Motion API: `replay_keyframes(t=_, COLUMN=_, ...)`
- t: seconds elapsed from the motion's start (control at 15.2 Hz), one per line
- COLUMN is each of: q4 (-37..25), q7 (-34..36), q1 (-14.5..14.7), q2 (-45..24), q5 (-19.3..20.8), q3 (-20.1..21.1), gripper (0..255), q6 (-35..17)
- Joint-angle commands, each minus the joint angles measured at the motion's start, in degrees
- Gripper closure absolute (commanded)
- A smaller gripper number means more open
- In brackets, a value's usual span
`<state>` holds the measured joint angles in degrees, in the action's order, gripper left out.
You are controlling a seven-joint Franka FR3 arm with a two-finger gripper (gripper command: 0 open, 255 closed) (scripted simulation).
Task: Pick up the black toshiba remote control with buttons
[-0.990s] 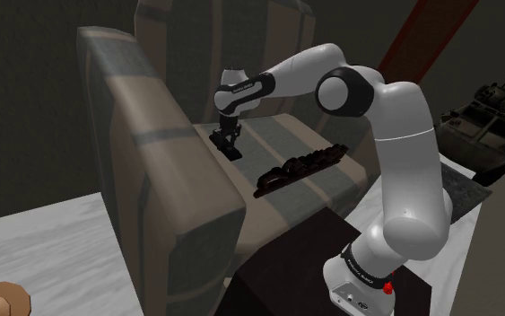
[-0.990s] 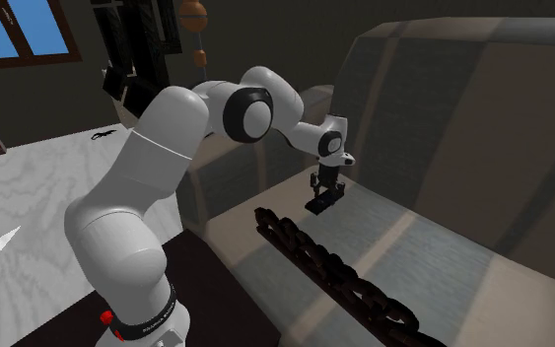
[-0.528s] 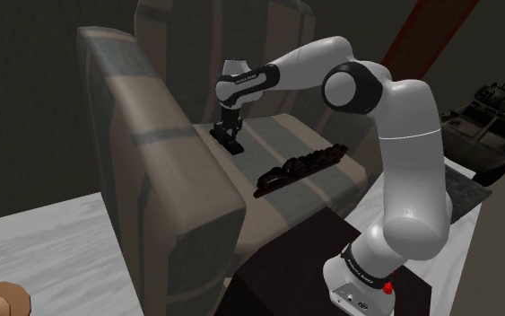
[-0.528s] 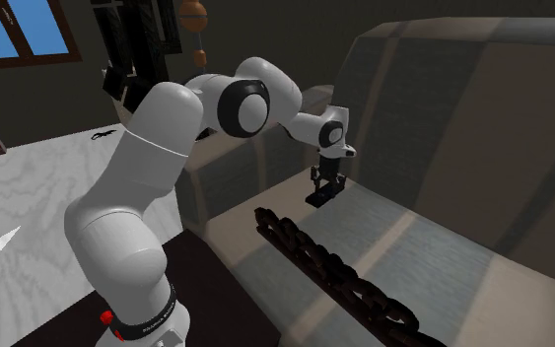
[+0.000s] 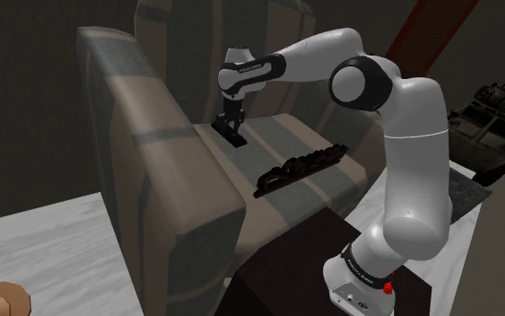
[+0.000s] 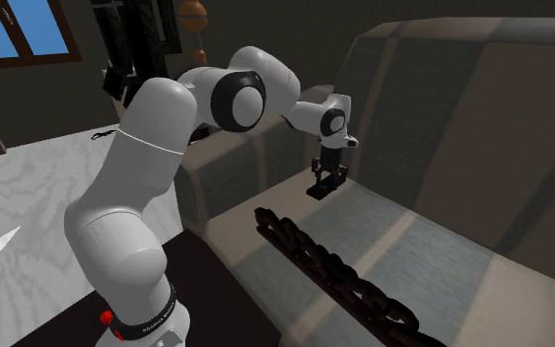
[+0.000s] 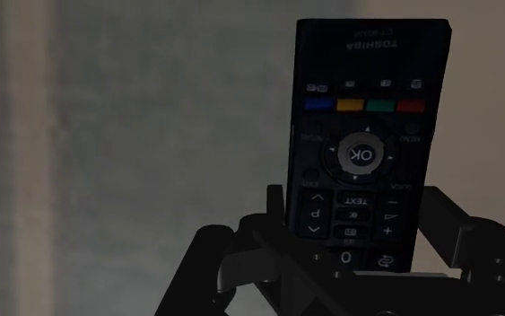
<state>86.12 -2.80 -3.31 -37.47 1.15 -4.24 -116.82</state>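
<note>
The dark box stand (image 5: 295,253) is sitting at the front of a beige-and-grey striped upholstered armchair (image 5: 152,153). Just past it, a dark brown chain-like string of links (image 6: 329,266) is lying across the seat cushion (image 6: 443,251) near its front edge, between the stand and the gripper. The white arm is arching over it. Further in, near the tall armrest (image 5: 129,108), the all-black gripper (image 7: 353,224) is pointing down over the cushion. Its fingers (image 7: 275,208) are clamping the lower end of the black rectangular Toshiba remote control (image 7: 362,144), whose coloured buttons face the wrist camera. Whether the remote is touching the fabric cannot be told. Well behind the stand, a dark olive model tank (image 5: 497,117) is standing.
</note>
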Motion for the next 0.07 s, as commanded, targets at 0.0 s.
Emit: replay_keyframes(t=0.0, q4=-0.06, q7=0.02, q1=0.03, q2=0.30, q5=0.01, q3=-0.01, gripper=255, q6=0.37)
